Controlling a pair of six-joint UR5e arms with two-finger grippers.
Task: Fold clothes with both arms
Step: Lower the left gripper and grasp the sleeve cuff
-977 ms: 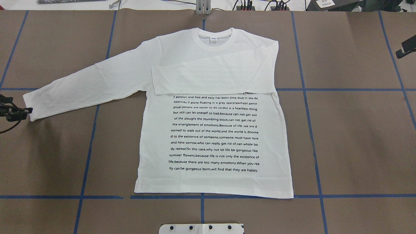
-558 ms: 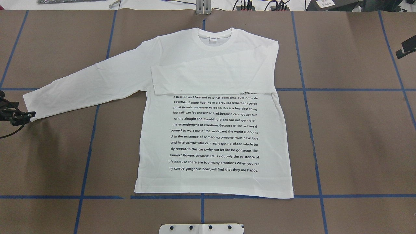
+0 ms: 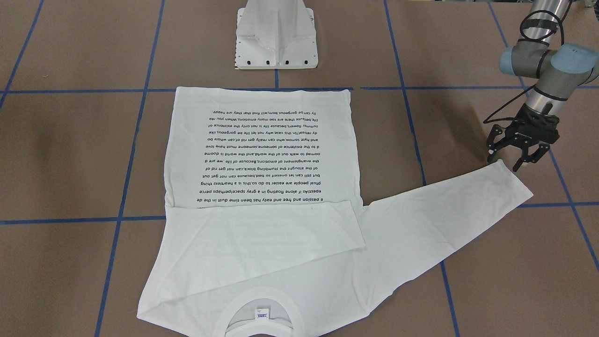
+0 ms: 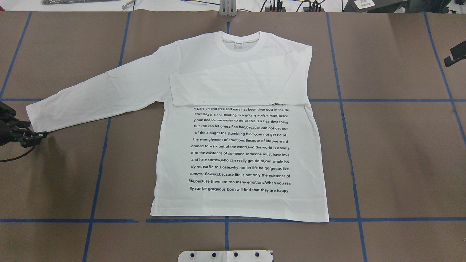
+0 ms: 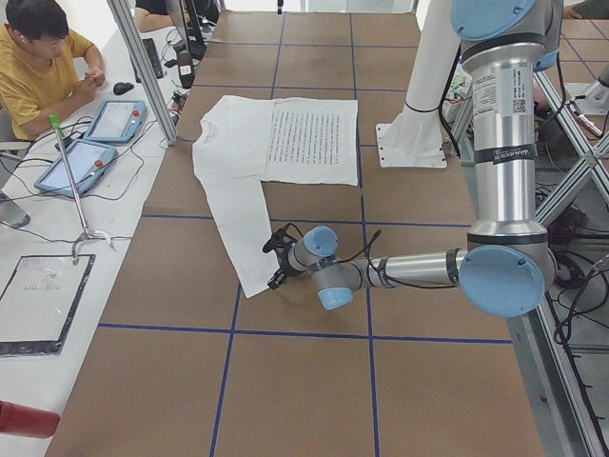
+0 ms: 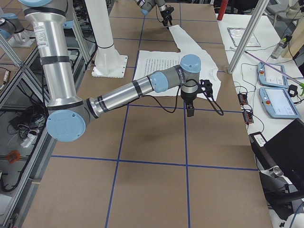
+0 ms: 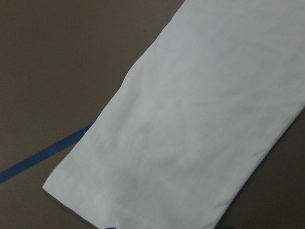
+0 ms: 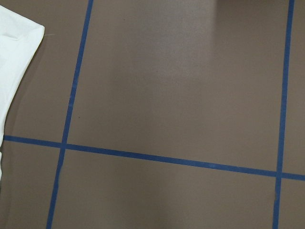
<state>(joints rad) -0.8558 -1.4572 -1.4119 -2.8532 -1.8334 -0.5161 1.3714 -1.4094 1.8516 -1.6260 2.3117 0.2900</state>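
The white long-sleeved T-shirt (image 4: 236, 153) lies flat on the brown table with its text face up and its neck at the far side. One sleeve is folded across the chest (image 4: 236, 87). The other sleeve (image 4: 94, 94) stretches out to my left, and its cuff fills the left wrist view (image 7: 190, 119). My left gripper (image 3: 511, 161) is open and empty, low over the table at the near corner of that cuff; it also shows in the overhead view (image 4: 34, 135). My right gripper (image 6: 190, 109) hovers over bare table to the right of the shirt. It is open.
The white pedestal base (image 3: 277, 37) stands at the robot's edge, just behind the shirt's hem. Blue tape lines (image 4: 349, 145) cross the table. An operator (image 5: 38, 57) and teach pendants (image 5: 90, 157) are along the far side.
My left gripper has slid along the cuff's end toward the robot's side and a little inward. The shirt and the right arm have not visibly moved.
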